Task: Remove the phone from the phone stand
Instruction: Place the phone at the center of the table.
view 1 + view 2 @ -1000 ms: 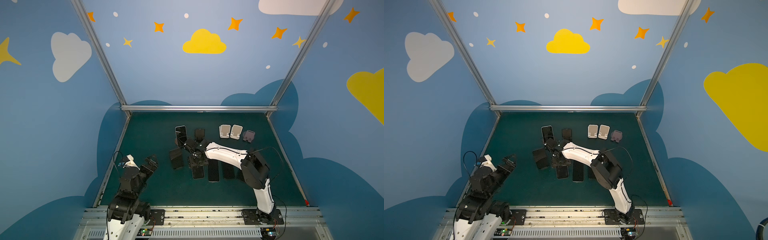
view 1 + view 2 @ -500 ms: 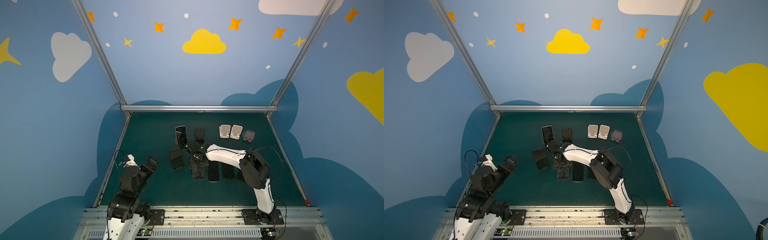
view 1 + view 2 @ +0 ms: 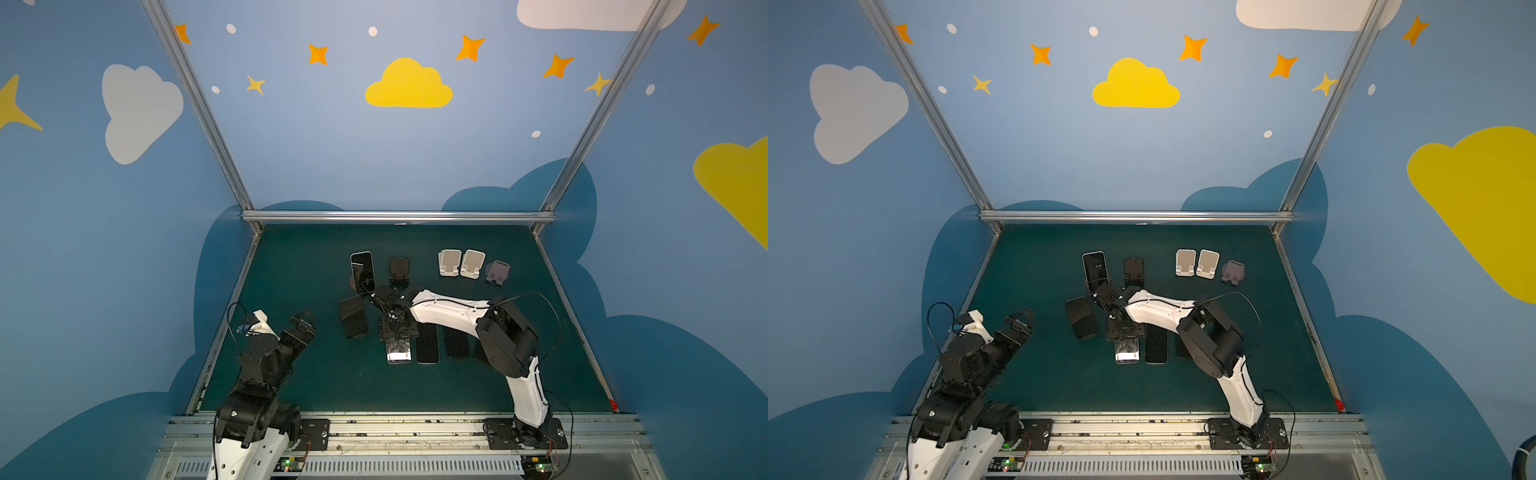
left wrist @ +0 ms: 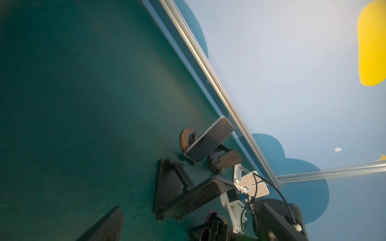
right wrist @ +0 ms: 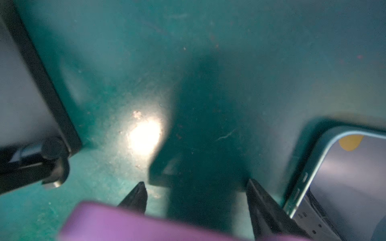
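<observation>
Glossy-screened phone (image 4: 210, 139), wooden stand base (image 4: 186, 136), matt green table mat (image 4: 83, 104), brushed metal frame rail (image 4: 208, 68)

Both top views are evenly lit and sharp, with the walls (image 3: 374, 166) rendered bright and the table (image 3: 299, 374) dark. The right wrist view is mostly sharp: a bright glare patch (image 5: 144, 135) is seen beside a broad shadow (image 5: 204, 129), and the fingers (image 5: 136, 196) are reasonably in focus.
</observation>
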### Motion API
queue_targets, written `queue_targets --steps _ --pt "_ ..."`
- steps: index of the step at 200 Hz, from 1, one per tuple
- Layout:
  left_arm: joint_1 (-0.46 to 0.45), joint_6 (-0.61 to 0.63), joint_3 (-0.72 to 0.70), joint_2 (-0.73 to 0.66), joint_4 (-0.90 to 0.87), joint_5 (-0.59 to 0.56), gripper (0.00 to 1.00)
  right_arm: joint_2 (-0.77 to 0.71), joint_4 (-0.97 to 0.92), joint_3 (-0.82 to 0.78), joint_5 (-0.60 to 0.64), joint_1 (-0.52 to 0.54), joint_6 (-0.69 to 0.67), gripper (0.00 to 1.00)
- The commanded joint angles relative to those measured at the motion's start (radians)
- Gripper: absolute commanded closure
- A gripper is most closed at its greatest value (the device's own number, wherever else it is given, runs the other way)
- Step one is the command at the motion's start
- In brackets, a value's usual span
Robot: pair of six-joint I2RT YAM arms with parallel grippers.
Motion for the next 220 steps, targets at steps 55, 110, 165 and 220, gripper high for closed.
queue_targets --steps 55,110,165,220 --pt "-0.001 0.022 0.023 -0.009 -0.016 -0.021 0.0 0.066 -0.037 -0.036 0.056 0.013 0.031 0.24" --pt "-0.001 0.025 0.029 0.01 -0.021 -0.019 0.0 0.079 -0.049 -0.035 0.094 0.022 0.036 0.21" --pt "-0.002 0.018 0.02 0.004 -0.018 -0.016 0.0 0.117 -0.094 0.018 0.08 0.026 0.025 0.22" --pt "-0.001 0.016 0.021 -0.003 -0.027 -0.016 0.0 0.095 -0.152 0.063 0.084 0.023 -0.005 0.2"
